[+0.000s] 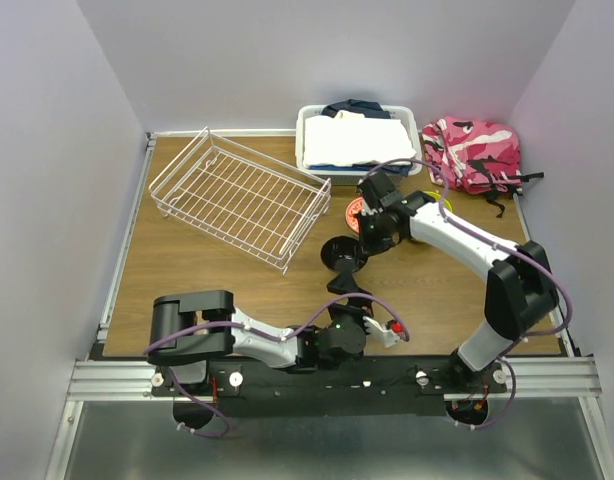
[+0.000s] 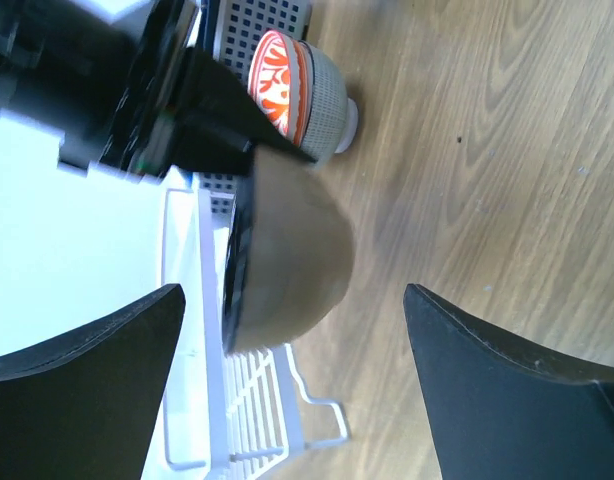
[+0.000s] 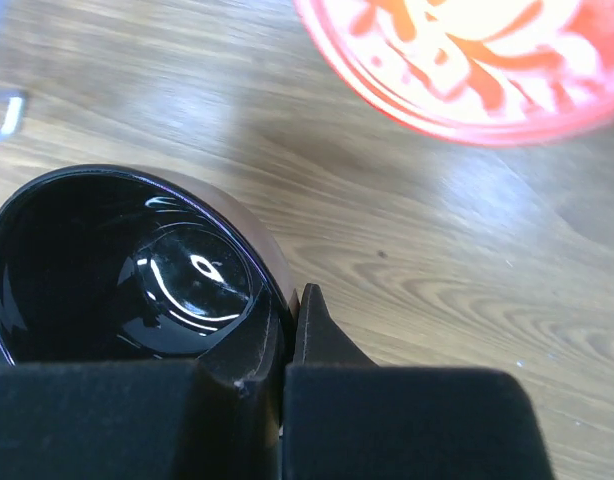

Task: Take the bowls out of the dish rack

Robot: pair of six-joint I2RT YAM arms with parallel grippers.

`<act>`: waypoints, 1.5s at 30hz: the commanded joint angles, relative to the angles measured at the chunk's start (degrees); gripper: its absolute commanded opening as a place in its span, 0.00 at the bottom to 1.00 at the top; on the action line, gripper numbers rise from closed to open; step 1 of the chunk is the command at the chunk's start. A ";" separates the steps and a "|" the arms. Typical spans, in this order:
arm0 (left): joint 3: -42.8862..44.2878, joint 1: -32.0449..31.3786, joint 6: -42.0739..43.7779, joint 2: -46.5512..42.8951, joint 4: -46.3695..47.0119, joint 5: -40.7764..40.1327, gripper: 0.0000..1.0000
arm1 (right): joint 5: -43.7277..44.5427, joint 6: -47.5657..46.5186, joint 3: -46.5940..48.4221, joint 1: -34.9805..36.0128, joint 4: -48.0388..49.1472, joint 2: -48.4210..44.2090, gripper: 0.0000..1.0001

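Observation:
My right gripper (image 1: pixel 367 238) (image 3: pixel 287 322) is shut on the rim of a taupe bowl (image 1: pixel 342 252) (image 3: pixel 127 260) with a glossy black inside. It holds the bowl over the table, right of the white wire dish rack (image 1: pixel 237 195). I cannot tell whether the bowl touches the wood. The white-pink bowl with the red-patterned inside (image 1: pixel 356 210) (image 3: pixel 467 50) (image 2: pixel 297 85) stands upright on the table just beyond. My left gripper (image 1: pixel 349 290) (image 2: pixel 292 300) is open and empty, near the taupe bowl (image 2: pixel 287 260) and facing it. The rack looks empty.
A white plastic bin of folded cloth (image 1: pixel 307 130) stands at the back, with a pink camouflage bag (image 1: pixel 472 150) to its right. A sliver of lime-yellow (image 1: pixel 445 203) shows behind my right arm. A rack corner (image 2: pixel 257 410) is close to my left gripper.

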 commanded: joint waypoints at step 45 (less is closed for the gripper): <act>5.31 57.01 -72.18 -45.31 -50.66 41.46 0.99 | 17.01 17.51 -39.06 -14.18 28.92 -28.35 0.69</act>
